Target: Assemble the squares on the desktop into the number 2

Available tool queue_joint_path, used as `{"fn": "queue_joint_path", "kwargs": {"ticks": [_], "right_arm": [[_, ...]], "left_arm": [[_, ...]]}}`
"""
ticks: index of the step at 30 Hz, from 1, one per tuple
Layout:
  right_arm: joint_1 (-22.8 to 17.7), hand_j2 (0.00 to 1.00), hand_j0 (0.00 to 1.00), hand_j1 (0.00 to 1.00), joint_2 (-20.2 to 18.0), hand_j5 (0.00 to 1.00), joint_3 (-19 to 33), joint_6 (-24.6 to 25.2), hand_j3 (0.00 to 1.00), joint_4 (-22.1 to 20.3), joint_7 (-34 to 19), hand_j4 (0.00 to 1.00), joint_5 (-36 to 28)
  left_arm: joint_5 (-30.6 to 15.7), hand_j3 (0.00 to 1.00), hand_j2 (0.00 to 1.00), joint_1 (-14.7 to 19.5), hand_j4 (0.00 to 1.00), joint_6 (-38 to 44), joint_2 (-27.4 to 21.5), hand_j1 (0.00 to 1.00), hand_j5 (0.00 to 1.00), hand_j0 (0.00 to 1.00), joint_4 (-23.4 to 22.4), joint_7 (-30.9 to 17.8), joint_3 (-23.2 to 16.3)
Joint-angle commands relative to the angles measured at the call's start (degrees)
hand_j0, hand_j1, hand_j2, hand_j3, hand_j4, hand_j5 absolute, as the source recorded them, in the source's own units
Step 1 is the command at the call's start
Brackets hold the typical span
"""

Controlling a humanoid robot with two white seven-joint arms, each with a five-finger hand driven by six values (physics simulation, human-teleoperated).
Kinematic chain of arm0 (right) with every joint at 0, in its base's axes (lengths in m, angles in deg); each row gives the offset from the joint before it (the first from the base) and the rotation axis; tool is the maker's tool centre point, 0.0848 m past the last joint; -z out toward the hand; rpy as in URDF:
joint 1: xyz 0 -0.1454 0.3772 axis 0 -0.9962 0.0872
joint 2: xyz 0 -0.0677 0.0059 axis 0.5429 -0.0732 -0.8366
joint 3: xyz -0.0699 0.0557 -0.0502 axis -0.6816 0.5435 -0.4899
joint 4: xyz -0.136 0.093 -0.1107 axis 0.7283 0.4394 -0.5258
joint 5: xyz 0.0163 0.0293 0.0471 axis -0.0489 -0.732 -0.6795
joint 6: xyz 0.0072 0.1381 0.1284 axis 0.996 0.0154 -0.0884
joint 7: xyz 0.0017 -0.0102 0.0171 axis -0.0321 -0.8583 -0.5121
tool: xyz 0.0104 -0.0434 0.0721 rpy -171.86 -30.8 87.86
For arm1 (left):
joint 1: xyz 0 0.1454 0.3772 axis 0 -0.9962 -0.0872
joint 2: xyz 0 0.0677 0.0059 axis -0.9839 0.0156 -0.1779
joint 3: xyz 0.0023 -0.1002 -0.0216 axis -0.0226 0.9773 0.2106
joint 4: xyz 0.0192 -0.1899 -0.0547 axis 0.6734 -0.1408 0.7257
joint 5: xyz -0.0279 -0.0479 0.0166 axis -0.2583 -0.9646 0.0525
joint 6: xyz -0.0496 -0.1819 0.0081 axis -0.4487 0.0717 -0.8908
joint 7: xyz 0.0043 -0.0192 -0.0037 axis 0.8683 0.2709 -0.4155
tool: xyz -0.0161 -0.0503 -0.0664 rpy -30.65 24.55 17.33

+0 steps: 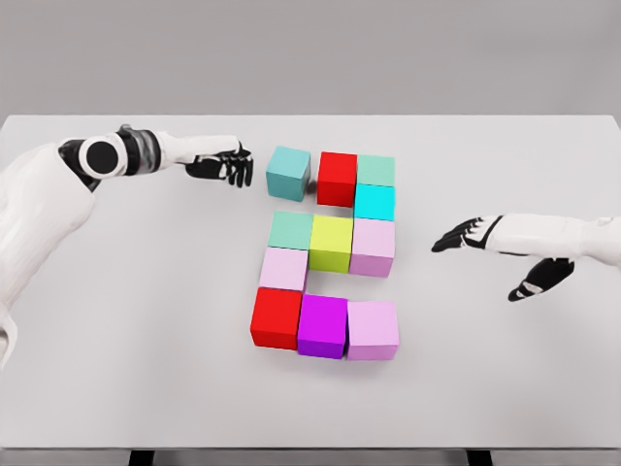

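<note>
Over on the left, the left hand (225, 163), black-fingered on its white arm, hangs low over the pale grey tabletop (116, 320) with its fingers loosely curled and gripping nothing. Its fingertips sit just beside the dull teal cube (288, 172), and that's no accident: that cube is the top-left block of the figure and stands a touch apart from the bright red cube (337, 178), so my read is the hand is placed to nudge it flush.

Moving across, the number is nearly all there. The top bar runs teal, red, then a pale sea-green cube (376, 170); below that corner, a cyan cube (375, 202) makes the right-hand descent. The middle bar reads a soft green cube (291, 229), a yellow-green cube (331, 242) and a lilac cube (373, 246), packed touching. A pale pink cube (283, 268) drops down the left side, and the base goes a second red cube (277, 317), a vivid purple cube (323, 325) and a light lavender cube (374, 330). That's a 2, slightly ragged along the top.

Far right, the right hand (505, 254) hovers well clear of the blocks, fingers spread and empty, thumb hanging down — parked out of the way, I'd judge, leaving the left free to tidy up.
</note>
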Motion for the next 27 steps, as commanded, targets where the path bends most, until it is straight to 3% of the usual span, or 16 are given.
{"fn": "queue_joint_path", "kwargs": {"ticks": [1, 5, 9, 13, 15, 18, 27], "right_arm": [[0.09, 1.00, 1.00, 1.00, 0.07, 1.00, 0.58, 0.16, 1.00, -0.12, 0.02, 1.00, -0.40], [-1.41, 1.00, 1.00, 1.00, -0.19, 1.00, 5.15, 0.16, 1.00, -0.56, 0.02, 1.00, -0.31], [-2.90, 1.00, 1.00, 1.00, -0.90, 1.00, 7.44, 0.16, 1.00, -3.46, 0.02, 1.00, -0.40], [-3.60, 1.00, 1.00, 1.00, -5.64, 1.00, 8.58, 0.16, 1.00, -7.41, 0.02, 1.00, -0.58], [-5.97, 1.00, 1.00, 1.00, -10.82, 1.00, 9.72, 0.16, 1.00, -10.40, 0.02, 1.00, -1.37], [-8.09, 1.00, 1.00, 1.00, -10.92, 1.00, 12.10, 0.16, 1.00, -10.40, 0.02, 1.00, -1.37], [-9.84, 1.00, 1.00, 1.00, -11.36, 1.00, 12.63, 0.16, 1.00, -10.23, 0.02, 1.00, -1.46]], "left_arm": [[0.05, 0.32, 0.32, 0.00, 0.32, 0.05, 0.33, 0.32, 0.32, 0.32, -0.27, 0.01, 0.10], [3.56, 0.32, 0.32, 1.23, 0.32, -0.04, 2.00, 0.32, 0.32, 0.32, -3.87, 0.01, 0.45], [4.09, 0.32, 0.32, 1.85, 0.32, -0.04, 2.18, 0.32, 0.32, 0.32, -4.32, 0.01, 0.53], [5.76, 0.32, 0.32, 2.46, 0.32, 0.49, 3.76, 0.32, 0.32, 0.32, -5.11, 0.01, 0.53], [5.93, 0.32, 0.32, 2.90, 0.32, 0.49, 3.76, 0.32, 0.32, 0.32, -5.20, 0.01, 0.53], [5.93, 0.32, 0.32, 3.08, 0.32, 0.49, 3.85, 0.32, 0.32, 0.32, -5.11, 0.01, 0.54], [6.37, 0.32, 0.32, 3.08, 0.32, 0.66, 4.55, 0.32, 0.32, 0.32, -5.20, 0.01, 0.53]]}}
